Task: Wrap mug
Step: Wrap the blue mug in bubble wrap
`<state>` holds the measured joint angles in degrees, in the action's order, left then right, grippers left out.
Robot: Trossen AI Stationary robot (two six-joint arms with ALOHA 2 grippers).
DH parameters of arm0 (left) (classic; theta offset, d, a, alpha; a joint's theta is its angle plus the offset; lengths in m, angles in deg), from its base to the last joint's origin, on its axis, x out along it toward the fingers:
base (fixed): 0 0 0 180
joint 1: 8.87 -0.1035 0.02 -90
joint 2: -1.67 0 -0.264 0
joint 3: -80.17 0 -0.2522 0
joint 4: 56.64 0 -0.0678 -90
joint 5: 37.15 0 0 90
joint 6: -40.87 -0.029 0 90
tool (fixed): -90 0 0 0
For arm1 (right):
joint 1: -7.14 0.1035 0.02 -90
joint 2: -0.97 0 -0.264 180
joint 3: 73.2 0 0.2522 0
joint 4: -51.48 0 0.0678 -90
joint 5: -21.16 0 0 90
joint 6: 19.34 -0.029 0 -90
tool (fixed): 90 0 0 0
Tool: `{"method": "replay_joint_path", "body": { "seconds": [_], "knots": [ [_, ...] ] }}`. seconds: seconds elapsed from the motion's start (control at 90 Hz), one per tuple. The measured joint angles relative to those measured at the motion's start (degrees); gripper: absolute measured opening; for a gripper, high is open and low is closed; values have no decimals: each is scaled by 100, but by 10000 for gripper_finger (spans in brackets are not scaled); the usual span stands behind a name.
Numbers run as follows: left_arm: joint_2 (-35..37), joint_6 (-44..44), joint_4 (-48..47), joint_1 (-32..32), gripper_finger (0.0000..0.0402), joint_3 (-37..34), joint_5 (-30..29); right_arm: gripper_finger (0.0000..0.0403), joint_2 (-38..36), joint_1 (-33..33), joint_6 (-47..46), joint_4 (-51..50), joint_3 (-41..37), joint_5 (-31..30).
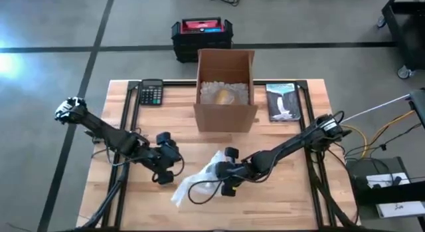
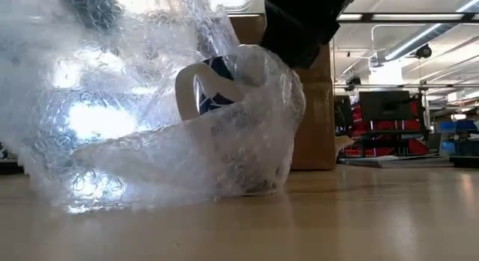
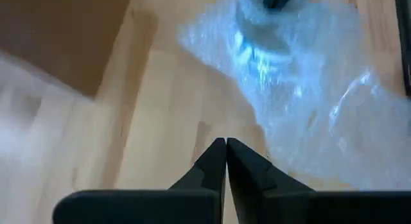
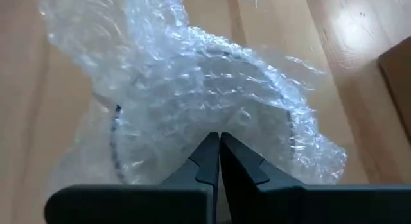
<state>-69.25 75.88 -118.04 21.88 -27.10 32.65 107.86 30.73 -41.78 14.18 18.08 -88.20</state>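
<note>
Mug (image 2: 224, 85) sits half-swaddled in bubble wrap (image 1: 199, 182) near the tabletop's front edge, around the middle. Right gripper (image 1: 227, 173) hangs directly over the bundle, fingers pressed together on nothing. Left gripper (image 1: 167, 167), fingers also together, waits just beside the wrap's left fringe, so the right arm is nearer.

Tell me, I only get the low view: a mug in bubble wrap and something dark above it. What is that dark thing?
Observer: The right gripper, fingers shut, over the bubble wrap.
Visitor: Is the other arm helping?
Observer: No. The left gripper sits shut beside the wrap, on bare table.
Visitor: What's inside the cardboard box behind?
Observer: From above, the box holds more crumpled wrap around something tan.
</note>
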Motion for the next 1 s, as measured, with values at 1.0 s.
{"method": "replay_joint_path", "body": {
  "seconds": [1.0],
  "knots": [
    [-2793,-1746,5260,-954,0,-154,1020,0,-331,-36,49,-682,256,12]
  ]
}}
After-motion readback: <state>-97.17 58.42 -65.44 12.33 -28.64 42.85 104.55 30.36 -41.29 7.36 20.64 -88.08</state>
